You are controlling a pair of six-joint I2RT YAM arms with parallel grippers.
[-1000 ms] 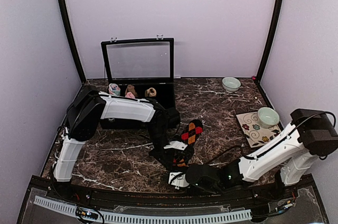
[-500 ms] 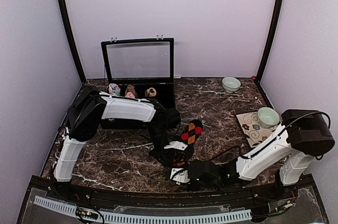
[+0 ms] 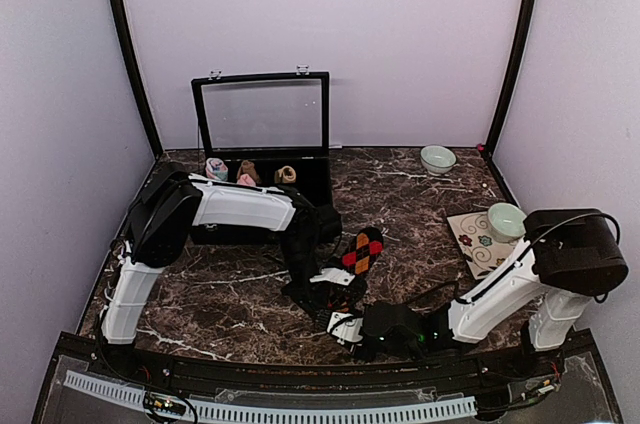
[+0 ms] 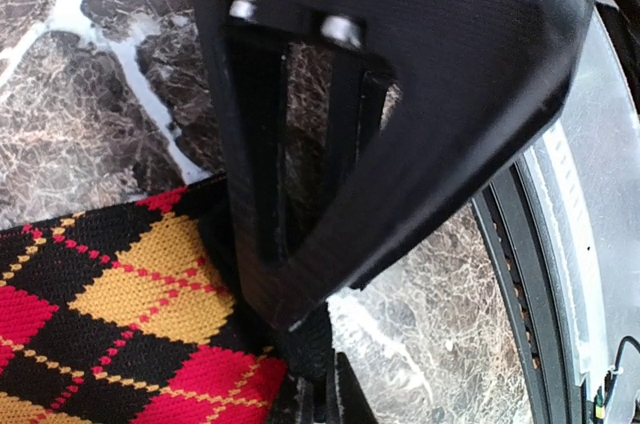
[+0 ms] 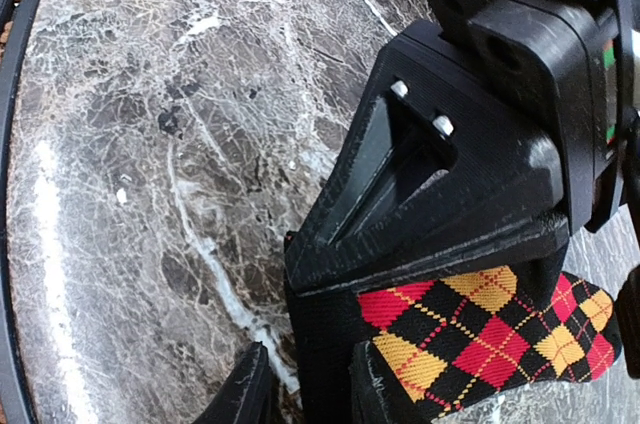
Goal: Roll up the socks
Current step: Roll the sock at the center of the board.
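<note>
The right gripper (image 5: 310, 384) has slid leftward and narrowed onto the argyle sock's (image 3: 361, 251) black cuff. The left gripper (image 4: 300, 344), clamped shut, pins the sock. Rolling looks barely begun.

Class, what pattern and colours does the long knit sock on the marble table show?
Black knit sock with red and yellow-orange argyle diamonds; clearest in the left wrist view.

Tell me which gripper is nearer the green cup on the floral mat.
Right. The right gripper sits at the table's near edge, closer to the green cup. The left gripper, on the argyle sock, lies slightly farther left of the cup.
</note>
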